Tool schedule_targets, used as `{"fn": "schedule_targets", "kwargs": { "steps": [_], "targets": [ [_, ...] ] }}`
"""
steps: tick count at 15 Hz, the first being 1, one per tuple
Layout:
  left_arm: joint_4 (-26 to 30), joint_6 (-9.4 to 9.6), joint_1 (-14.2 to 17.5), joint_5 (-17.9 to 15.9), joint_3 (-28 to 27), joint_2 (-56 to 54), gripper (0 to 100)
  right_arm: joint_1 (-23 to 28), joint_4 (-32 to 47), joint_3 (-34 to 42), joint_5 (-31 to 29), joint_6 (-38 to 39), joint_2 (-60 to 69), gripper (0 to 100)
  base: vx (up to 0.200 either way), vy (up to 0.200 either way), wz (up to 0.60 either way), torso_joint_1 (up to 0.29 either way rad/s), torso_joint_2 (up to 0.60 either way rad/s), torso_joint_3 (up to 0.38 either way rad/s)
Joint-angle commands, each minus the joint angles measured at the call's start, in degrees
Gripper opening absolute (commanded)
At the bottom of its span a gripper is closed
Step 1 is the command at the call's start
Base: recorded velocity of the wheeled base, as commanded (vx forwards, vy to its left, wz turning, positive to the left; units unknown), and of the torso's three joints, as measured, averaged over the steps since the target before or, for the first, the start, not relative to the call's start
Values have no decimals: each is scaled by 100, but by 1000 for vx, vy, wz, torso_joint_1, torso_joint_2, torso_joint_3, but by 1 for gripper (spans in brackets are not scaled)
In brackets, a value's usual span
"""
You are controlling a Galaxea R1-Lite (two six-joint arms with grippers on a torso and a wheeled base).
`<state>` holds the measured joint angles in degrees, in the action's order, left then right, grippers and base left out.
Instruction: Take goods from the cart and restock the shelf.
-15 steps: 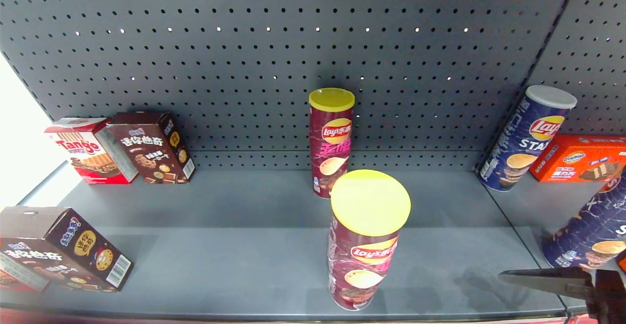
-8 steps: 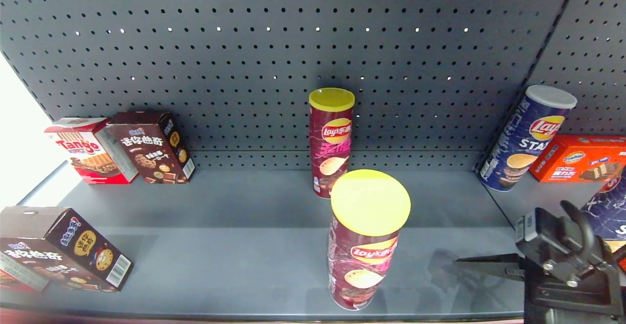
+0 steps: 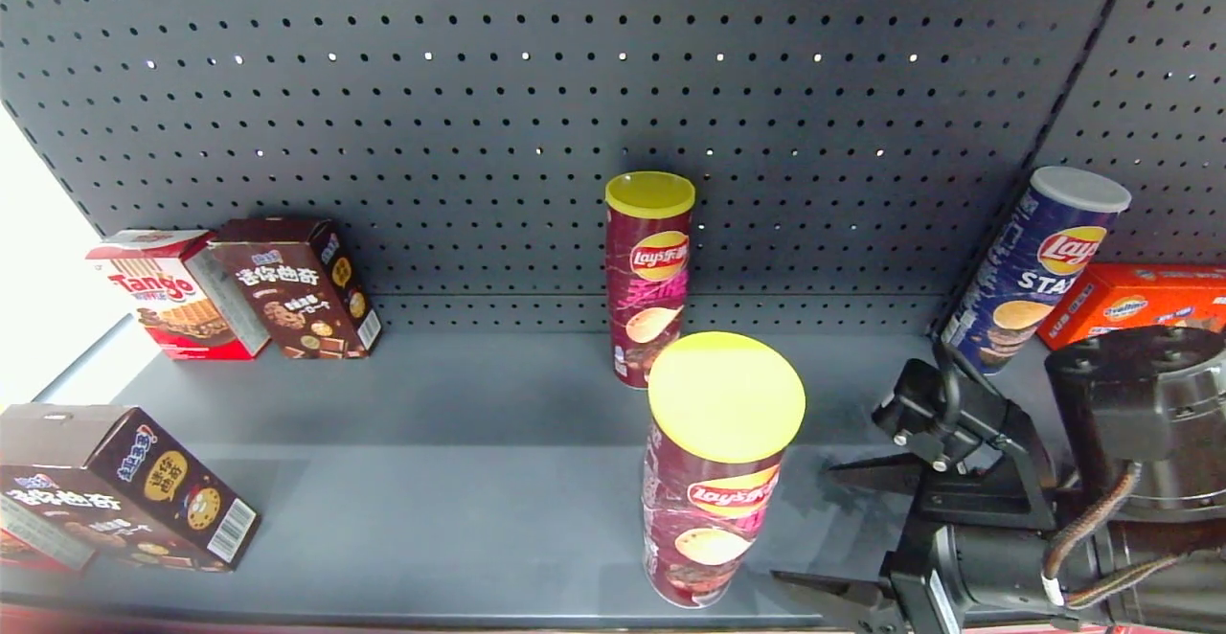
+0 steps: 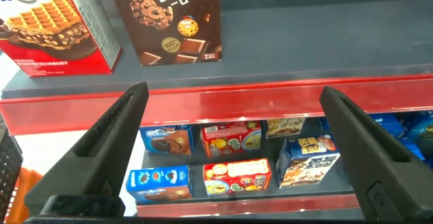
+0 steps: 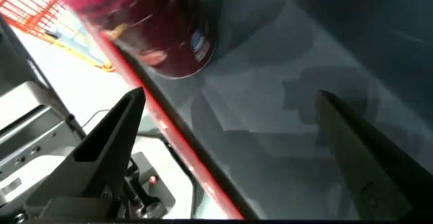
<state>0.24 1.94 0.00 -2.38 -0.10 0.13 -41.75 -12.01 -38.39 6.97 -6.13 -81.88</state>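
Head view: a grey shelf [image 3: 460,509] with a pegboard back holds the stock. Near the front edge, a little right of the middle, a maroon chip can [image 3: 714,509] with a yellow lid stands upright. A second maroon can [image 3: 649,280] of the same kind stands behind it, close to the pegboard. The right hand [image 3: 803,523] is low at the near right, just beside the front can and not touching it. Its two dark fingers [image 3: 867,469] are spread wide and grip nothing. Far right, a blue can [image 3: 1030,275] stands by the back panel with an orange box [image 3: 1140,308] next to it. At the far left a red wafer box [image 3: 172,294] and a brown cookie box [image 3: 292,284] stand side by side. Another brown box and part of a red one are at the near left corner.

Left wrist view: the left hand [image 4: 233,92] hangs in front of the shelf's red front lip [image 4: 237,102], its fingers wide apart and empty. The wafer box and the cookie box stand on the shelf beyond it. Small snack boxes [image 4: 230,156] sit on lower shelves underneath.

Right wrist view: the right hand's fingers are parted over the grey shelf surface. The front maroon can is ahead of them, off to one side and blurred, close to the red lip.
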Motion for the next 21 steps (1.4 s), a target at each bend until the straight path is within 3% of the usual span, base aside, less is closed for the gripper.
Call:
{"fn": "schedule_targets", "kwargs": {
  "steps": [1, 21],
  "targets": [
    [2, 0, 0, 0, 1, 13, 100, 0, -3, -151, -3, -2, -249, 100, 0, 0, 0, 0, 0, 0],
    [2, -36, 0, 9, 1, 13, 100, 115, -91, -573, -3, -20, -759, 100, 0, 0, 0, 0, 0, 0]
  ]
}}
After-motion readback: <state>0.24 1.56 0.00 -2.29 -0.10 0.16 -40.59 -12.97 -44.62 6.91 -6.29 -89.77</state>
